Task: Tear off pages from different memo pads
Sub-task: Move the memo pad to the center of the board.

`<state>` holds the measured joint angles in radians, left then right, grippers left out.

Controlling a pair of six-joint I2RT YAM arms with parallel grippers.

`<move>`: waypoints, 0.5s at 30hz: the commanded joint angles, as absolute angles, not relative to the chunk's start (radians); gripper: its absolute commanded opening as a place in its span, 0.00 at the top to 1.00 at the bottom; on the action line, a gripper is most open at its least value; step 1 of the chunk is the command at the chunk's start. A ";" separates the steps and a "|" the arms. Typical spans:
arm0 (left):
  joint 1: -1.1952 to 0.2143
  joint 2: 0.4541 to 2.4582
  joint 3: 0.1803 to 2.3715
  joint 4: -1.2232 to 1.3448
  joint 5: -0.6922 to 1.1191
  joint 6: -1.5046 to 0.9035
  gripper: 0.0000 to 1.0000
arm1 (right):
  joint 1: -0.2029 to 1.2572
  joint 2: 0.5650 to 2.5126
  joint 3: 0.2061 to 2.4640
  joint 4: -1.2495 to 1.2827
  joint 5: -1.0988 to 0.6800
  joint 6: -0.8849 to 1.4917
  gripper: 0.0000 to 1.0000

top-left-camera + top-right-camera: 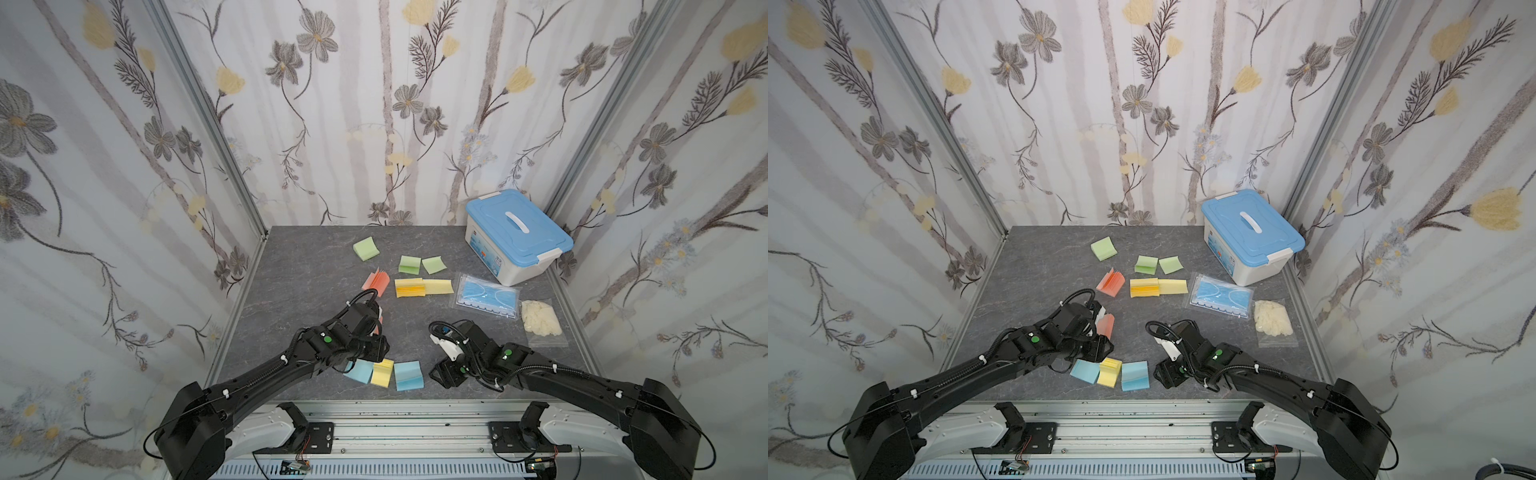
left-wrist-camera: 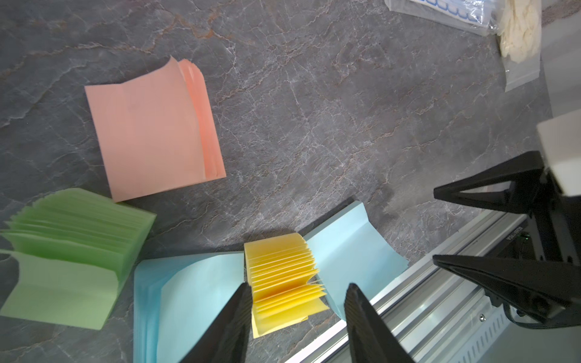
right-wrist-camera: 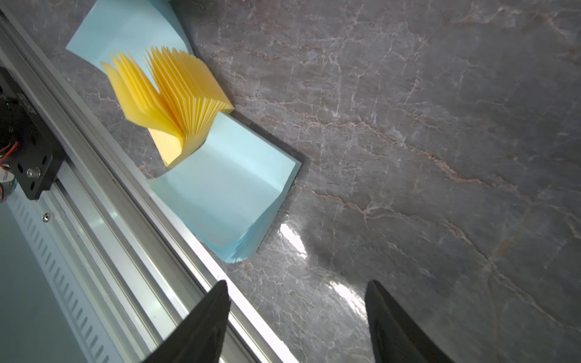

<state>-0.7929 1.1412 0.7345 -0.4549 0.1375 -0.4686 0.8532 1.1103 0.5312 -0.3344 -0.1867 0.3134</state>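
Grey tabletop (image 1: 291,266): box (image 1: 517,235), masks (image 1: 488,295) (bagged) beside memo pads (image 1: 409,287).

Bright, even light, soft shadows. Both top views bow the walls (image 1: 124,166) at the edges — white glare streaks the table (image 3: 292,235) in the right wrist view.

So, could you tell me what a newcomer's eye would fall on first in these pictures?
The pastel memo pads scattered over the grey table: green ones at the back, a fanned yellow pad between two light blue pads at the near edge. The left gripper hangs open over that yellow pad, the right gripper open above bare table nearby. A blue-lidded box fills the far right corner.
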 commanded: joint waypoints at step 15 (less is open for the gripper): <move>-0.792 1.075 0.706 -0.466 -0.028 -0.540 0.47 | 1.114 1.320 0.623 -0.331 0.035 0.389 0.31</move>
<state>-0.7929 1.0809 0.7116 -0.4747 0.0006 -0.5209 1.1088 1.2911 0.6029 -0.3538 -0.0113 0.3756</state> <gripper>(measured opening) 0.531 0.692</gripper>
